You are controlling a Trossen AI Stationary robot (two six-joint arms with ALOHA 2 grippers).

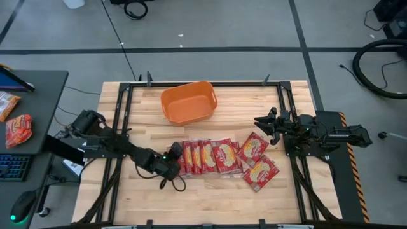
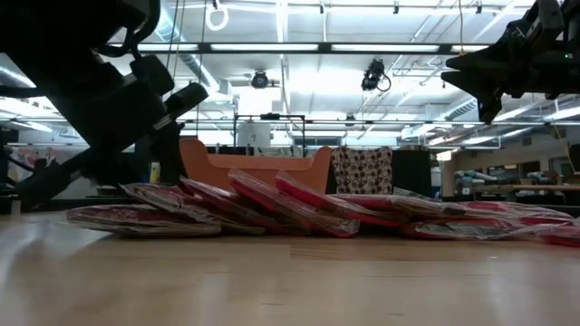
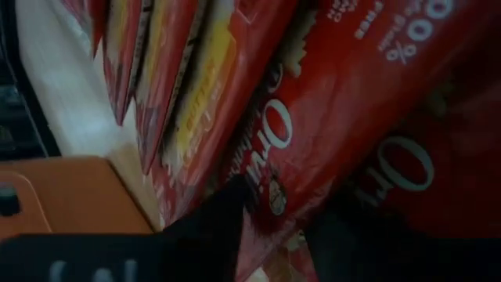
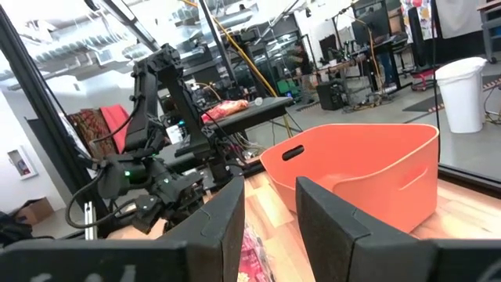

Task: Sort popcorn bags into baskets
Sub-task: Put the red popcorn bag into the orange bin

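Several red popcorn bags (image 1: 210,156) lie overlapping in a row at the table's middle, each leaning on the one beside it (image 2: 263,204). Two more bags (image 1: 257,160) lie flat to the right of the row. The orange basket (image 1: 187,102) stands near the far edge, with no bag showing in it. My left gripper (image 1: 173,160) is low at the row's left end, closing, with its fingers on either side of a bag's edge (image 3: 270,227). My right gripper (image 1: 259,121) hovers open above the table's right side, pointing toward the basket (image 4: 360,172). My left gripper has one dark finger (image 3: 215,227) on each side of the leftmost bags' lower edge (image 3: 266,235), coming tilted down from the table's left. A gap still shows between the fingers. I cannot tell whether they touch the bag, which lies in the row on the table.
A black metal frame runs along the table's left, right and far sides (image 1: 121,121). A dark side desk on the left holds two more packets (image 1: 18,130) and a keyboard. Bare wood lies along the near edge (image 1: 210,200) and left of the basket.
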